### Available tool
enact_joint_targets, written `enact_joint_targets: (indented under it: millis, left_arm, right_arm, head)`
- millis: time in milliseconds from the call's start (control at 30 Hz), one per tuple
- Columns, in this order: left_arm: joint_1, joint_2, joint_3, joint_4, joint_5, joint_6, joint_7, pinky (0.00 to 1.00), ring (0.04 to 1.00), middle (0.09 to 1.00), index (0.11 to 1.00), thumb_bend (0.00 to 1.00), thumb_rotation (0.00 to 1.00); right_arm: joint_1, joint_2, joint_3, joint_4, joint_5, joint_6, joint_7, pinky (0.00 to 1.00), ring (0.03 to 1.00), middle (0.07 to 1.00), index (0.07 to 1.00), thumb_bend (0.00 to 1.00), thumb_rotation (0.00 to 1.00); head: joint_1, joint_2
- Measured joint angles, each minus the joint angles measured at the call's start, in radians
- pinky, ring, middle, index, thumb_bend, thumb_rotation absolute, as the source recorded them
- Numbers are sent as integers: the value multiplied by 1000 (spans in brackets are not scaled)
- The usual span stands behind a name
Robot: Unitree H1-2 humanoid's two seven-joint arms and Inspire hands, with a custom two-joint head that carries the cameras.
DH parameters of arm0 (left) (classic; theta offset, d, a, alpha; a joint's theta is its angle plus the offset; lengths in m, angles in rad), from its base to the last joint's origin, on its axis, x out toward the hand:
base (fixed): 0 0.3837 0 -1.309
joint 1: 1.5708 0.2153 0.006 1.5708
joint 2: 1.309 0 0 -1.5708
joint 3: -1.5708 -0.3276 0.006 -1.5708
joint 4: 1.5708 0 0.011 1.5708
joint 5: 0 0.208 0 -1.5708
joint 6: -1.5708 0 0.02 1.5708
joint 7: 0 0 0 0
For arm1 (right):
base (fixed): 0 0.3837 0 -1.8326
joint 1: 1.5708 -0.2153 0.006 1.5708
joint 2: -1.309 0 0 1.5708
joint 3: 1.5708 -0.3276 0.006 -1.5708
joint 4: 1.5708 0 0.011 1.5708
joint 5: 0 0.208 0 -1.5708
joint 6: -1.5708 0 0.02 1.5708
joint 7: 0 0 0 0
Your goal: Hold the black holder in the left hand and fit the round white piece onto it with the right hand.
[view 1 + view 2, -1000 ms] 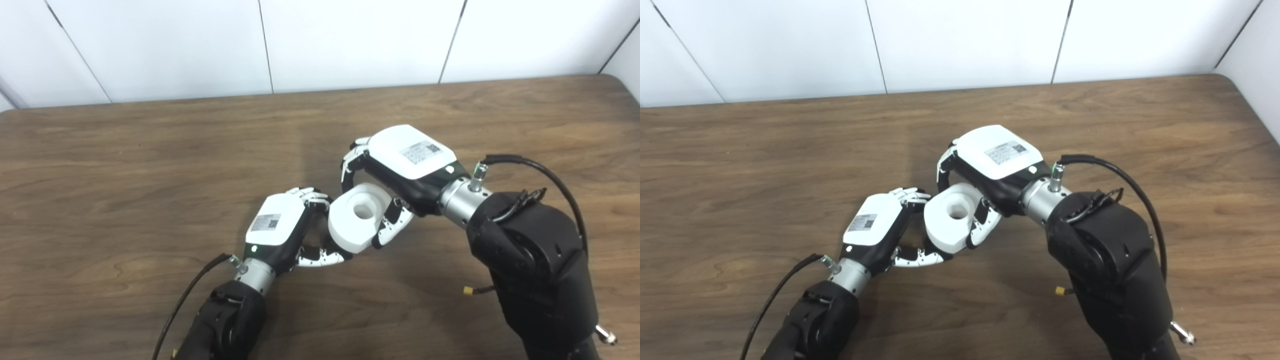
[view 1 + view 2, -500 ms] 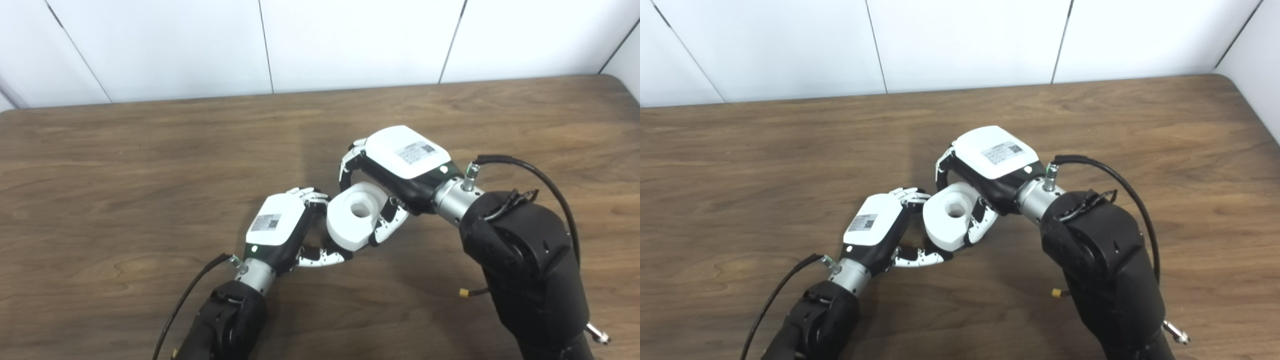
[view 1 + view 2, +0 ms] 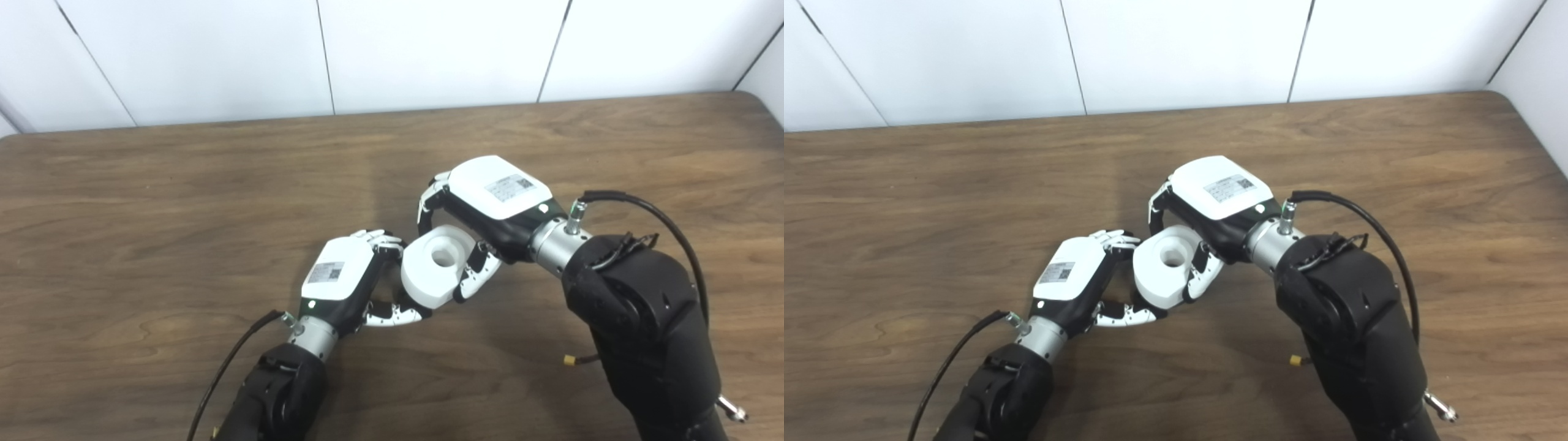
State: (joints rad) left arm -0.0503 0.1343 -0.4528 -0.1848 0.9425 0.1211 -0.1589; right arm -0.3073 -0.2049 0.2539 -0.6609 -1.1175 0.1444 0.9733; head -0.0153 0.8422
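The round white piece (image 3: 436, 264), a thick ring with a centre hole, hangs tilted just above the table. My right hand (image 3: 490, 199) is shut on it, fingers over its far rim and thumb on its near right side. My left hand (image 3: 346, 278) sits right beside it on the left, fingers curled over and thumb reaching under the ring's lower edge. A dark shape between those fingers and the thumb is the black holder (image 3: 384, 286). It is mostly hidden by the hand and the ring. The ring's left edge touches the left fingertips.
The brown wooden table (image 3: 184, 202) spreads out to all sides, and its back edge meets a white panelled wall (image 3: 429, 49). A black cable (image 3: 667, 214) loops off my right wrist, and another trails from the left wrist.
My right hand and forearm have shifted slightly left with the white piece, pressing it a little closer to the left hand. The left hand has stayed put.
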Motion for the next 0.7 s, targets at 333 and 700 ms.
enact_joint_targets:
  millis: [333, 700]
  left_arm:
    - [-2, 0, -3, 0, 2, 4, 0, 873, 856, 764, 487, 521, 50]
    - [-5, 0, -4, 1, 2, 6, 0, 867, 856, 762, 487, 521, 50]
  right_arm:
    - [-11, -19, 3, -4, -7, -2, 59, 809, 956, 954, 816, 1000, 407]
    - [-11, -11, -19, -45, -6, 4, 105, 866, 1000, 1000, 955, 1000, 402]
  head:
    - [-6, -3]
    - [-6, -6]
